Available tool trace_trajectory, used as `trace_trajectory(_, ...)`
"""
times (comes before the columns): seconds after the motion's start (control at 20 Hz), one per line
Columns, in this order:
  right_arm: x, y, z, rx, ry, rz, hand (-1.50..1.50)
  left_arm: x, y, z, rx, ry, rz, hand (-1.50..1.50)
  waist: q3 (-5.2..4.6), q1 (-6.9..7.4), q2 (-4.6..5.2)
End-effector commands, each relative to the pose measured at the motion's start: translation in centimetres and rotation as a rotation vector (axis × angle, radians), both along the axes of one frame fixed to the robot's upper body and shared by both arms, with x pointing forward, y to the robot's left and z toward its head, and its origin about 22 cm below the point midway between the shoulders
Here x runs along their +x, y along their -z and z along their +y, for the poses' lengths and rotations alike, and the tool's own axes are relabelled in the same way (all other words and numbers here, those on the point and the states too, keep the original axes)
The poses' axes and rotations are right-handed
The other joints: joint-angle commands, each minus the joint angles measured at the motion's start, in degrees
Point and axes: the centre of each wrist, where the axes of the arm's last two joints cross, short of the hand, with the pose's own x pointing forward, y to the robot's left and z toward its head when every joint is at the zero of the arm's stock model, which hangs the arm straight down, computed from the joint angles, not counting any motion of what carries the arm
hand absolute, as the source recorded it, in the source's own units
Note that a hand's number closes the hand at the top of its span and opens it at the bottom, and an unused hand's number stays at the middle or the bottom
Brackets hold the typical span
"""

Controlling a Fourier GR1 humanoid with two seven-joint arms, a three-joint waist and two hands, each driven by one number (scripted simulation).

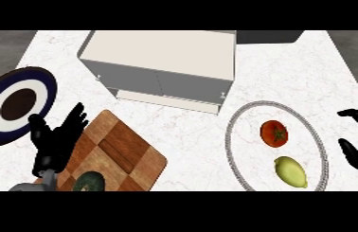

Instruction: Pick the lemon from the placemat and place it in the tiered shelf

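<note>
Down at five o'clock on the worktop (199,131), the lemon (290,172) lies on the placemat (248,156), and nothing is touching it. At the lemon's eleven o'clock a tomato (274,133) sits on the same mat, with a small gap between the two. Out at the three o'clock edge, just beside the mat's rim, comes the right hand (347,153). The frame cuts most of it off, so I cannot tell how open it is. Up at twelve o'clock stands the shelf (161,49), well apart from the lemon. Across at eight o'clock the left hand (54,138) has its fingers spread straight, holds nothing, and overlaps the left edge of a board (122,148). A dark green fruit (89,181) lies on that board at seven o'clock. A blue plate (43,84) sits at nine o'clock, just beside the left hand.
</note>
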Motion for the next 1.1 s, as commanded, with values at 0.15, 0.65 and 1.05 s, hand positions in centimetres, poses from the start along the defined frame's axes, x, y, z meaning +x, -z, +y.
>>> trace_trajectory(0.15, -2.4, 0.5, -5.2, -0.049, -0.152, -0.168, -1.5, 0.5, 0.6, -1.2, -0.035, 0.017, 0.02, 0.0, 0.03, 0.78, -0.09)
trace_trajectory(0.65, -6.1, -1.8, -7.8, -0.365, -0.304, -0.124, -1.5, 0.2, 1.3, -0.9, -0.044, -0.009, 0.038, 0.0, -0.47, -0.67, -1.13)
trace_trajectory(1.05, -8.6, 0.5, -7.5, -0.46, -0.171, -0.066, -1.5, 0.4, 1.9, -0.2, -0.028, 0.012, 0.046, 0.0, -0.72, 0.24, -1.08)
